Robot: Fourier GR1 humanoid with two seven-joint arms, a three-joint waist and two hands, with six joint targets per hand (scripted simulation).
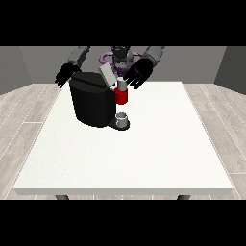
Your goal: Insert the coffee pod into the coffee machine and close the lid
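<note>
Fingers (136, 79) hanging spread and straight from the hand at the view's right (139, 73), holding nothing, hovering just beside the raised lid (106, 74) and above the red brew head (122, 97). Arm angling down from the shoulder, palm facing the camera. Hand at the view's left (66, 74) hanging behind the upper corner of the coffee machine (94, 103), fingers apart and drooping, clamped on nothing. Lid standing tilted open over the black body. Pale coffee pod (122, 85) possibly sitting atop the red head, hard to tell at this range. Small cup (122, 118) resting on the machine's base, upon the white surface (129, 153).
</note>
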